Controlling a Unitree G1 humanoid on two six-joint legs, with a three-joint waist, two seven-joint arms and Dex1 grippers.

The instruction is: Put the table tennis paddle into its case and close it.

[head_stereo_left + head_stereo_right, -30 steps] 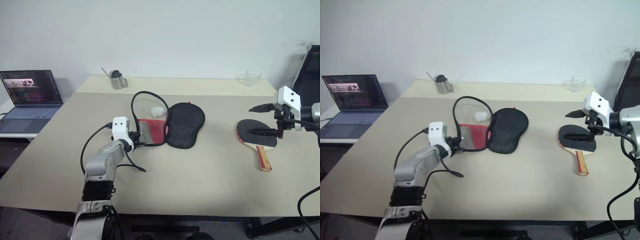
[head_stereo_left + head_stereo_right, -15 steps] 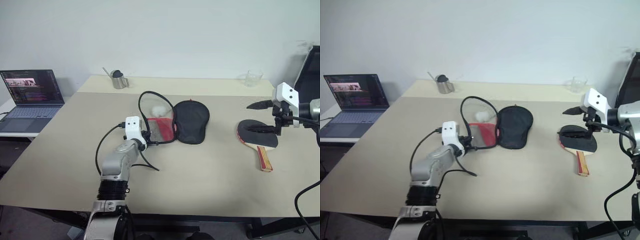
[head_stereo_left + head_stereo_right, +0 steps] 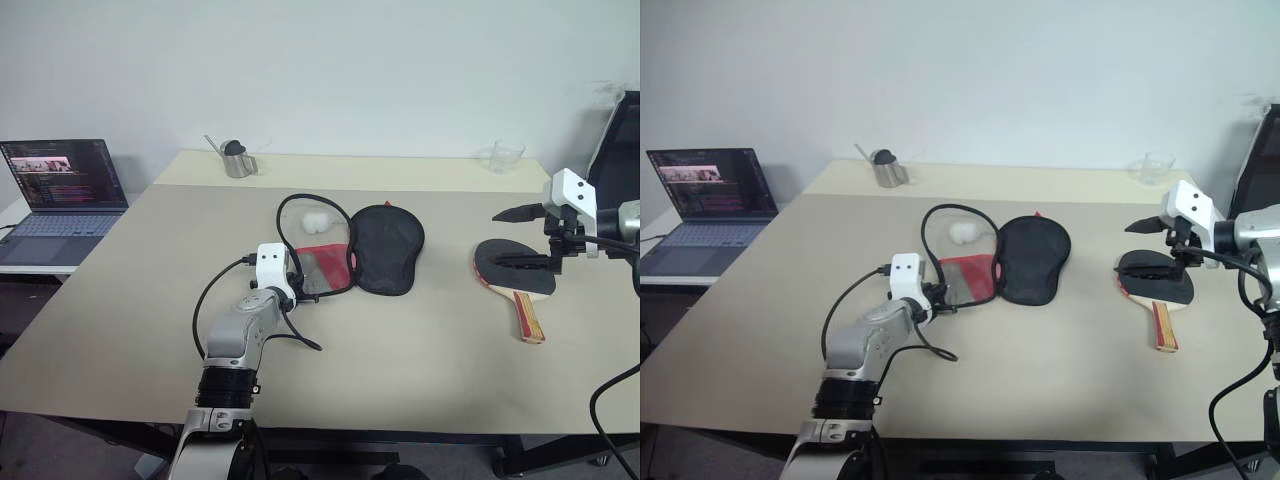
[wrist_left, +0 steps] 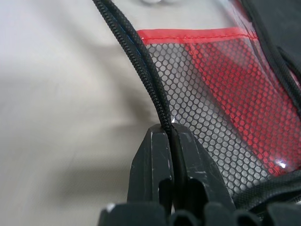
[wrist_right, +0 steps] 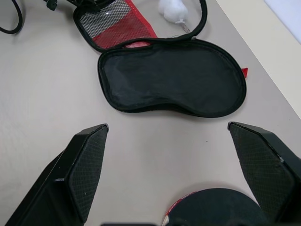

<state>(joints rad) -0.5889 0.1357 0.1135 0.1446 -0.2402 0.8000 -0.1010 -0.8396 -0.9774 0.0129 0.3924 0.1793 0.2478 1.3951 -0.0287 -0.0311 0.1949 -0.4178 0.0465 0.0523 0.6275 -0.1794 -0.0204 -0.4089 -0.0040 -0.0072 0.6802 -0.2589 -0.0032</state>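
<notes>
Table tennis paddle (image 3: 512, 272) flat on the bench (image 3: 400, 350), black face up, wooden handle toward the robot, directly under the right end effector (image 3: 520, 236) and apart from it. Right end effector spread wide, fingers (image 5: 87, 162) empty, hovering above the paddle head. Case (image 3: 385, 248) unzipped and folded open, well off to the left of the right end effector, black half lying flat. Mesh-and-red flap (image 4: 221, 108) of the case just ahead of the left end effector (image 4: 170, 155). Left end effector clamped shut on the flap's black zipper edge (image 4: 136, 56), fingers pinching that edge low against the bench. Small white ball (image 3: 317, 221) beyond the flap, farther from the left end effector, inside the loop of the zipper edge.
</notes>
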